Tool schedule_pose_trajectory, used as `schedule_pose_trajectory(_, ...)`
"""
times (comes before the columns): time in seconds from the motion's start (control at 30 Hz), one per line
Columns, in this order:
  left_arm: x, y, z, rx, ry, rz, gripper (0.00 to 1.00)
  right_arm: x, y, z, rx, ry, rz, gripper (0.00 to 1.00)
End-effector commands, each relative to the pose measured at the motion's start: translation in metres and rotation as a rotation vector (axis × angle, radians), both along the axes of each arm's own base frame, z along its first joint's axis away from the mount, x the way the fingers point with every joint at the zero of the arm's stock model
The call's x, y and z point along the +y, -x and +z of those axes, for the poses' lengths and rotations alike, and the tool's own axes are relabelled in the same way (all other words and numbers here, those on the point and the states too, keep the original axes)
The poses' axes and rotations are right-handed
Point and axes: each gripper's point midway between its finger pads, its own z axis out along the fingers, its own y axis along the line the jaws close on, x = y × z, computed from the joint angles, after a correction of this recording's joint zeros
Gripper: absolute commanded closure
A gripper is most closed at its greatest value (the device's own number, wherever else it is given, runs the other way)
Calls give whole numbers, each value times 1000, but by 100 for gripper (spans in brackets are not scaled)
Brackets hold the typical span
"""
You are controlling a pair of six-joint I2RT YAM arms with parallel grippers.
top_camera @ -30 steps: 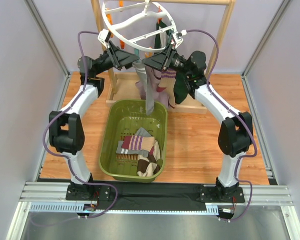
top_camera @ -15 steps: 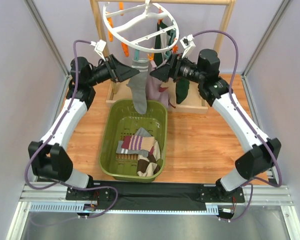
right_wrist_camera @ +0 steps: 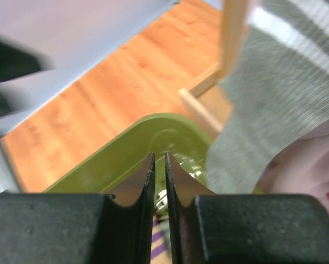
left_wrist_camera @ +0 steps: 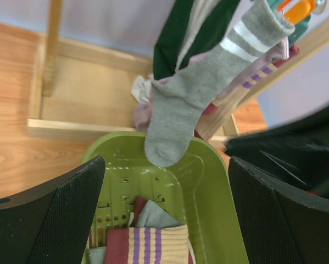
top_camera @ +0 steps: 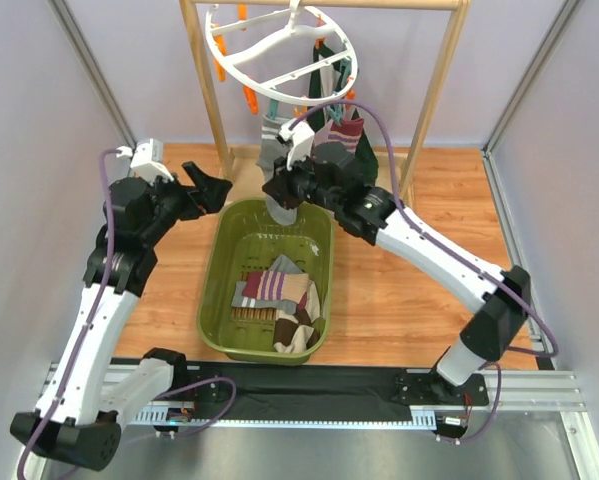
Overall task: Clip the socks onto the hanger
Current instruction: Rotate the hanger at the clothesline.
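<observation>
The white ring hanger [top_camera: 234, 62] hangs from the wooden rail, with orange and teal clips. A grey sock with white stripes [top_camera: 269, 146] hangs from a clip, its toe over the basket's far rim; it also shows in the left wrist view [left_wrist_camera: 193, 99] and the right wrist view [right_wrist_camera: 282, 93]. A dark green sock [left_wrist_camera: 176, 38] and a maroon striped sock [top_camera: 347, 134] hang behind it. More socks [top_camera: 275, 286] lie in the basket. My left gripper [top_camera: 216, 191] is wide open and empty, left of the basket [left_wrist_camera: 167, 220]. My right gripper [top_camera: 279, 190] is shut and empty beside the grey sock's toe [right_wrist_camera: 159, 165].
The olive-green slotted basket [top_camera: 215, 290] stands mid-table on the wooden floor, holding a striped sock [left_wrist_camera: 153, 245] and an argyle one [top_camera: 295, 332]. The light wooden rack's posts [top_camera: 205, 95] and base frame [left_wrist_camera: 71, 127] stand behind it. Grey walls close in both sides.
Both grippers have drawn down and away from the hanger. The left arm swung back to the left. The right gripper dropped to the grey sock's toe. The grey sock hangs on its own.
</observation>
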Motion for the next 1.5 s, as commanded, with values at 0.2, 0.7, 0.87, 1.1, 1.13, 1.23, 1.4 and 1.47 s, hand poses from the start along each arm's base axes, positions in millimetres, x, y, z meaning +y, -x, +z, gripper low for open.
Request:
schedule_pose_trajectory(0.2,36,20,-28,22,-29,177,0,28,-121,-50,-215,144,-249,86)
schedule_pose_trajectory(0.7,-17,-6,-2,0,32,-84,1,-193,-219,-107,-156,292,-844,80)
schedule_pose_trajectory(0.87,-28,-25,8,-23,61,-123,3,-239,-242,-118,-115,277,-747,74)
schedule_pose_trajectory(1.1,-68,-59,54,-247,123,-336,7,-272,-261,-115,-17,183,-601,48)
schedule_pose_trajectory(1.13,-79,-57,60,-260,155,-407,7,-268,-261,-110,-19,168,-586,44)
schedule_pose_trajectory(1.23,-93,-82,72,-327,183,-457,12,-257,-251,-102,13,101,-550,36)
schedule_pose_trajectory(1.4,-98,-130,75,-382,168,-382,12,-247,-226,-84,76,-19,-527,27)
schedule_pose_trajectory(1.47,-101,-141,77,-426,189,-385,12,-244,-212,-75,91,-50,-516,23)
